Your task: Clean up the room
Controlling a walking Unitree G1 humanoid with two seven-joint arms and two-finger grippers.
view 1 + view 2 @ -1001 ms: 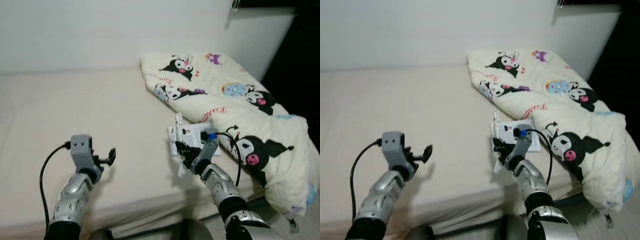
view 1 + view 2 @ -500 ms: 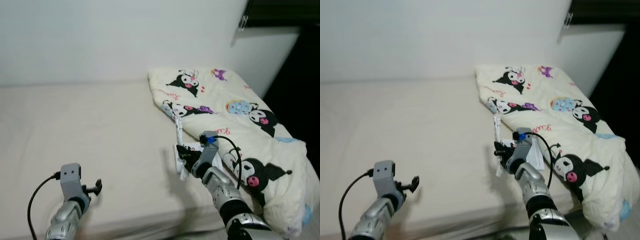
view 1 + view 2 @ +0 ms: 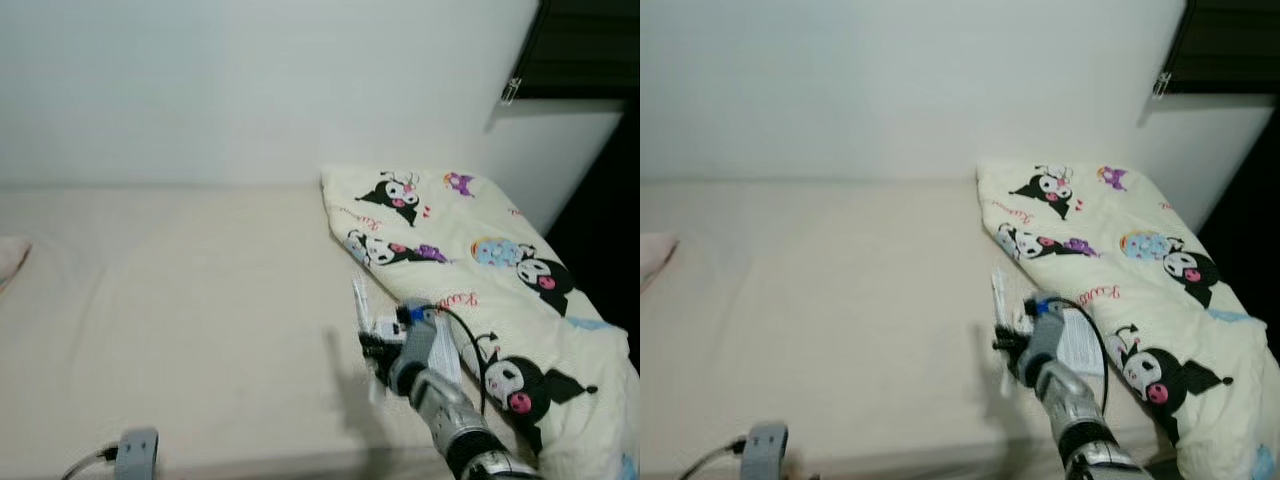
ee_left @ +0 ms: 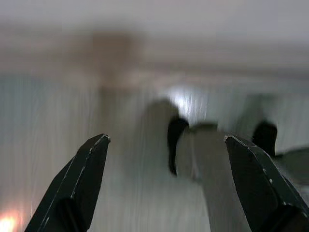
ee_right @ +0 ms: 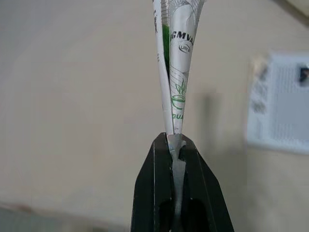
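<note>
While the head view blurs it, the right pincer visibly clamps a green-printed wrapper.

Your right arm reaches forward and up from the lower right, silver forearm angled toward the middle, a black cable looping over the wrist. Your right claw has its two black fingers pressed tight together, pinching a thin folded wrapper near its middle. Your left arm sits low at the bottom edge; your left claw has its fingers spread wide apart, holding nothing.
</note>
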